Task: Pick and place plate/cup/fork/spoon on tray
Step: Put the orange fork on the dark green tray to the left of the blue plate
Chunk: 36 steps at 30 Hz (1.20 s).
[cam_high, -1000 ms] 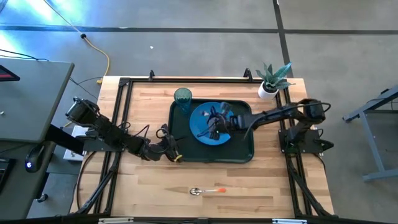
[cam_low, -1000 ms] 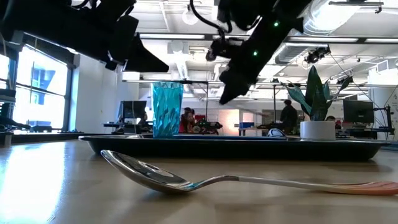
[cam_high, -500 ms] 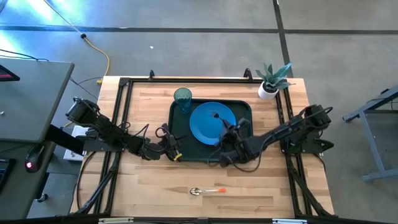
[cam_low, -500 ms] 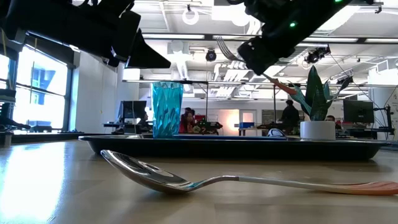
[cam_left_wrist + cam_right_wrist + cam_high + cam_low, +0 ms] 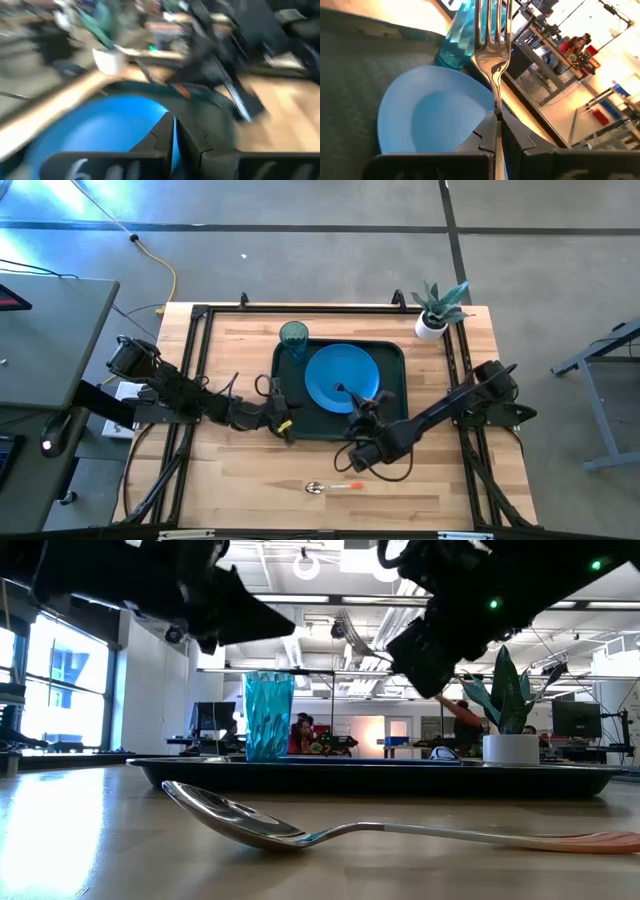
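Observation:
The dark tray [image 5: 392, 412] lies mid-table with the blue plate [image 5: 345, 370] flat in it and the teal cup [image 5: 294, 337] upright in its far left corner. The spoon [image 5: 333, 486] lies flat on the wood near the front edge, bowl to the left; it also shows in the low view [image 5: 260, 825]. My right gripper [image 5: 362, 412] is above the tray's near part, shut on the fork [image 5: 492, 30], whose tines reach over the plate. My left gripper [image 5: 286, 426] is shut and empty at the tray's near left corner. My right gripper pinches the fork by its stem just behind the tines [image 5: 496, 107] between its two fingers. The fork runs along the fingers and sticks out past their tips, tines forward toward the far edge. It is lifted clear above the plate and the tray; the orange handle shows beyond the fingers.
A white pot with a green plant [image 5: 436, 312] stands at the table's far right corner. Bare wood lies left, right and in front of the tray, where the spoon is. People and desks show in the room behind [image 5: 462, 725].
My right gripper has drawn back from over the plate toward the table's near edge, taking the fork with it. My left gripper has shifted a little toward the tray.

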Tool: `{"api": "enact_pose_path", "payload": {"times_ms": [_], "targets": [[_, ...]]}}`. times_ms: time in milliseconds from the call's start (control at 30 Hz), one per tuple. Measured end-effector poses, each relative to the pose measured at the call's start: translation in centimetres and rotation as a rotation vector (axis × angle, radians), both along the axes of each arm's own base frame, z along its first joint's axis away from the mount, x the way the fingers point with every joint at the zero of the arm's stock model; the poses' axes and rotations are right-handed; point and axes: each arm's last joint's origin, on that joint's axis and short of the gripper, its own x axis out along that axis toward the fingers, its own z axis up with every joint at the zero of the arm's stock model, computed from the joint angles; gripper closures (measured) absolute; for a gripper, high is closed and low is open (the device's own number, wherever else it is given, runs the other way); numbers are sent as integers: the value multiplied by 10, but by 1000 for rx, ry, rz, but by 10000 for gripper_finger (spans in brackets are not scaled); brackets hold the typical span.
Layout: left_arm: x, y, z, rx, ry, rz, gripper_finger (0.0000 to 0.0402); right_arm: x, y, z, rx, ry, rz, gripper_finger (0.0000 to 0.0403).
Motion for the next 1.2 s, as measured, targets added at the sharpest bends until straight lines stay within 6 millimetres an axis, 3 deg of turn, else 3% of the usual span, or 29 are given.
{"api": "enact_pose_path", "payload": {"times_ms": [133, 333, 500, 667, 833, 1067, 1200], "targets": [[8, 10, 11, 54, -32, 131, 362, 11, -9, -5, -55, 61, -5, 403], [21, 17, 14, 42, -36, 83, 303, 22, -21, -1, -99, 81, -27, 403], [32, 24, 11, 4, -51, 189, 258, 26, -20, 1, -122, 101, -9, 403], [40, 32, 9, -77, -84, 233, 243, 27, -15, 5, -186, 114, -11, 403], [40, 34, 9, -88, -91, 227, 272, 28, -13, 6, -192, 113, -3, 403], [41, 33, 11, -37, -83, 191, 390, 30, -12, 5, -132, 117, 39, 403], [41, 33, 10, -26, -73, 192, 395, 33, -14, 5, -101, 133, 73, 403]]}}
